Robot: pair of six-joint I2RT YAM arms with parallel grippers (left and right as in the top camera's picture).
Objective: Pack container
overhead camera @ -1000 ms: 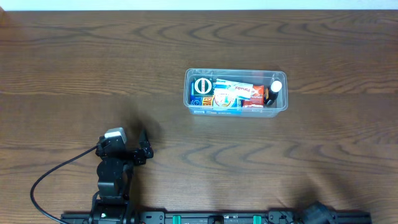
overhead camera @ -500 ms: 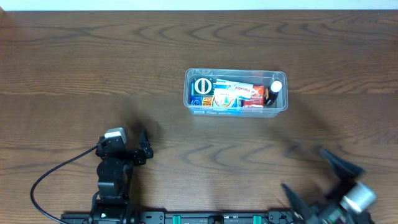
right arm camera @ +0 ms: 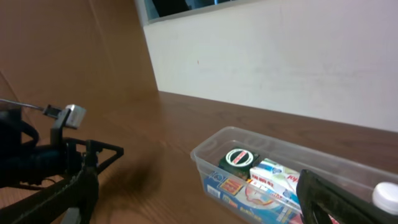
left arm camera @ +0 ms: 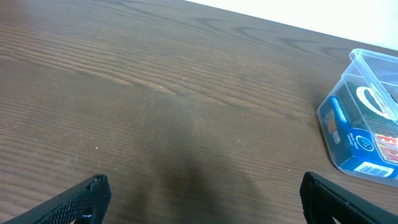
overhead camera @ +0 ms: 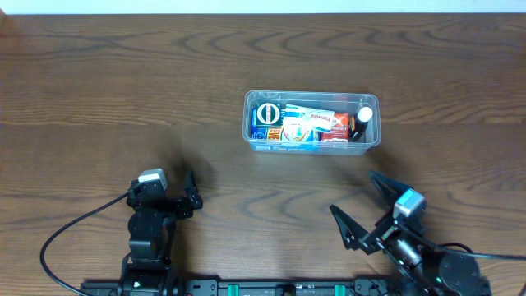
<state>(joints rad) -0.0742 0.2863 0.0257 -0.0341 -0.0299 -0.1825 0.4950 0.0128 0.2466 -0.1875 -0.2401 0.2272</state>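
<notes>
The clear plastic container (overhead camera: 312,94) stands right of the table's centre. It holds a round dark tin (overhead camera: 267,114), several printed boxes (overhead camera: 316,125) and a white-capped bottle (overhead camera: 364,115). My left gripper (overhead camera: 192,189) is open and empty over bare wood, well to the container's lower left. The left wrist view has the container (left arm camera: 334,87) at the right edge, beyond the wide-spread fingers (left arm camera: 81,199). My right gripper (overhead camera: 353,194) is open and empty, just in front of the container. In the right wrist view the container (right arm camera: 200,155) lies beyond its fingers (right arm camera: 329,199).
A black cable (overhead camera: 62,234) loops from the left arm at the front left. The right wrist view also shows the left arm (right arm camera: 37,155) at its left side. A pale wall (right arm camera: 280,56) runs behind the table's far edge.
The right arm has come into view from the bottom right edge and moved up and left toward the container, jaws spread. The left arm has not moved.
</notes>
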